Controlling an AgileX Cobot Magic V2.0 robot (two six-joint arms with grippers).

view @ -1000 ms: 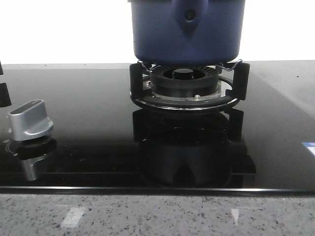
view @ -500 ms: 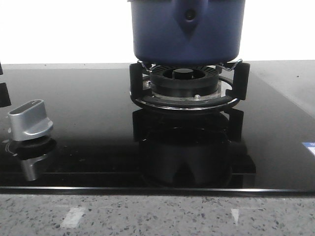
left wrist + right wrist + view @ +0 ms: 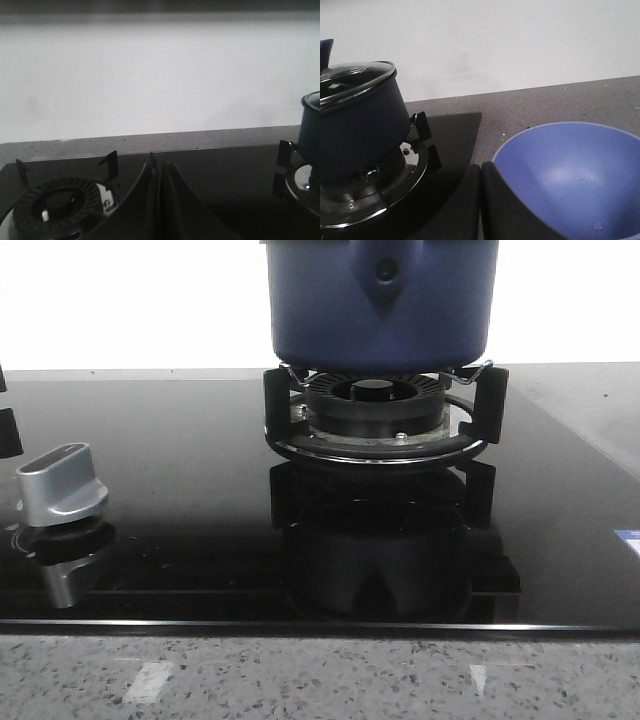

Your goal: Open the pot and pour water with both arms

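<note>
- While still closed by its glass lid, sits squarely on the right burner, the pot, so that the four black prongs of the burner carry its flat base; no lifting visible yet, as judged from these views.
- Placed just beside the pot's burner, on the side away from the spare burner, a blue bowl; probably put there to receive the water with only a short tilt of the pot.
- Pressed together with nothing between them, the fingers of the right gripper, low between the pot's burner and the bowl; seems a waiting pose, near both things.
- Likewise closed and empty, the fingers of the left gripper, well apart from the pot, between the spare burner and the pot's burner.
- About materials: pot matte dark blue, smooth round sides, with a triangular handle mount and a round rivet toward the front; lid transparent with a bright metal rim.
- Burner of ribbed black metal on a shiny steel ring; hob of black glass, strongly mirroring the pot's burner.
- Left of the pot's burner, near the hob's front edge, a brushed silver knob, wedge-shaped.
- Bowl smooth, deep and round inside, looks like plastic or glazed ware; cannot tell which.
- Under the hob, the table of grey speckled stone.
</note>
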